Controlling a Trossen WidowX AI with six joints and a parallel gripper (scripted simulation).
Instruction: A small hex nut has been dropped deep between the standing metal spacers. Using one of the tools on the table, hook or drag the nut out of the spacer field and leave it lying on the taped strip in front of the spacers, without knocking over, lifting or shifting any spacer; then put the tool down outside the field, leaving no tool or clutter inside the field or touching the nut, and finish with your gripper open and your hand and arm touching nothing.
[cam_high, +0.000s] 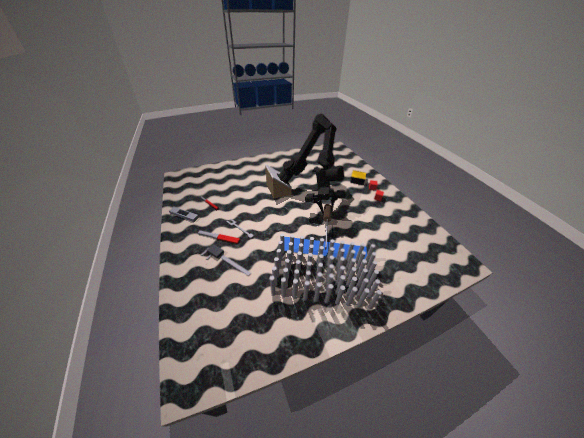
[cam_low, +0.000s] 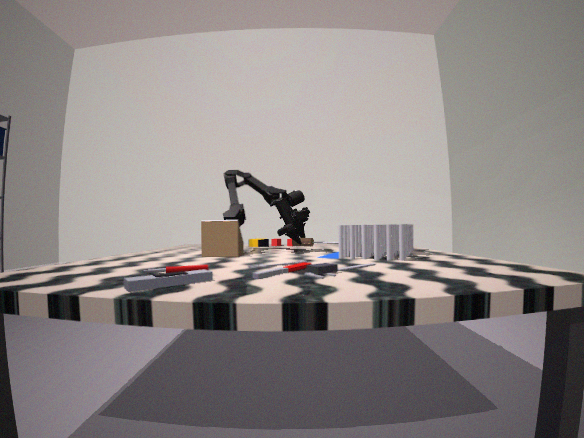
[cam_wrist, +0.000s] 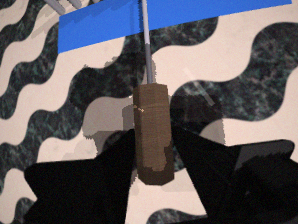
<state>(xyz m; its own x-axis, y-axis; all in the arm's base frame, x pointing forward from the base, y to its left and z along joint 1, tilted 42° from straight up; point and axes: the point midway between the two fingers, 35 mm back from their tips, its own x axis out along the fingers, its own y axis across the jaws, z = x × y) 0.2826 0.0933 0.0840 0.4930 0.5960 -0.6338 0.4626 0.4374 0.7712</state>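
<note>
My gripper (cam_high: 327, 206) (cam_low: 299, 241) (cam_wrist: 153, 131) is shut on the brown wooden handle (cam_high: 327, 214) (cam_low: 308, 241) (cam_wrist: 154, 107) of a thin metal tool, low over the table in front of the spacers. The tool's grey shaft (cam_wrist: 146, 42) points toward the field, passes over the blue taped strip (cam_low: 330, 255) (cam_wrist: 95, 35) and runs out of the top of the wrist view. Its far end cannot be made out. The standing metal spacers (cam_high: 330, 292) (cam_low: 377, 242) are upright behind the strip. The nut cannot be made out in any view.
A cardboard-coloured box (cam_high: 278, 185) (cam_low: 220, 239) stands beside the arm. Red-handled tools (cam_high: 228, 238) and a dark-headed tool (cam_high: 215, 251) lie left of the field. A yellow and black block (cam_high: 358, 176) and two red blocks (cam_high: 379, 195) are at the right.
</note>
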